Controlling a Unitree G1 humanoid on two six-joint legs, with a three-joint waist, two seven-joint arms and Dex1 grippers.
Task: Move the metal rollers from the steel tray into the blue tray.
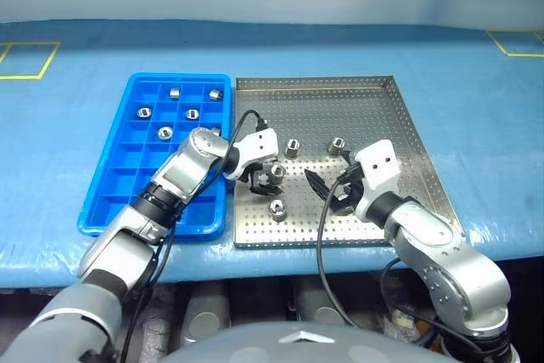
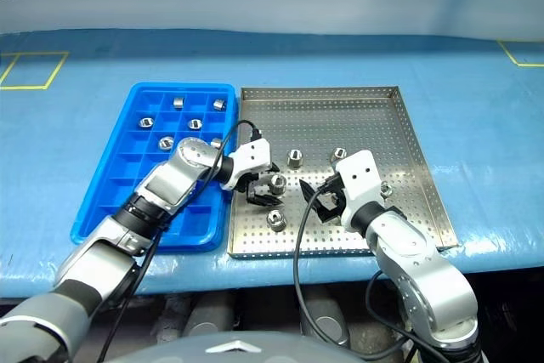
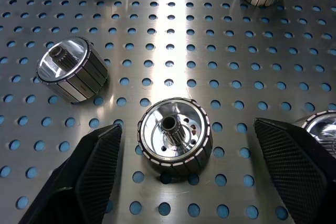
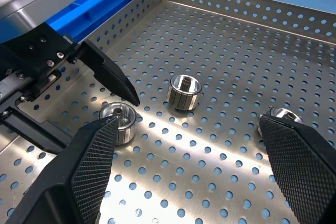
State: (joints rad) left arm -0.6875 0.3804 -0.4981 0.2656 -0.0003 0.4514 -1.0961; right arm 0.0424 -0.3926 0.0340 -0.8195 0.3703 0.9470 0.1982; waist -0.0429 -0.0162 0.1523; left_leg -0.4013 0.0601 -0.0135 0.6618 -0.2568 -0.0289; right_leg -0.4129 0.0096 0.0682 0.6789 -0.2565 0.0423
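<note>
Left pincer (image 3: 178,182) straddles a roller (image 3: 175,139) on the steel tray (image 1: 408,125), fingers apart, not gripping; closing comes next. Right pincer (image 4: 194,171) hangs released.

Bright, even light; overhead glare streaks the steel tray (image 3: 173,3); frames sharp.

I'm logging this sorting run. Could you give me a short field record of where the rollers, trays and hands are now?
Steel tray: perforated silver metal tray, five shiny metal rollers visible on it.
Blue tray: blue plastic compartment tray, at least five rollers in its far cells.
Left hand: open, fingers astride one small silver roller, not touching.
Right hand: open, holding nothing, above steel tray.
</note>
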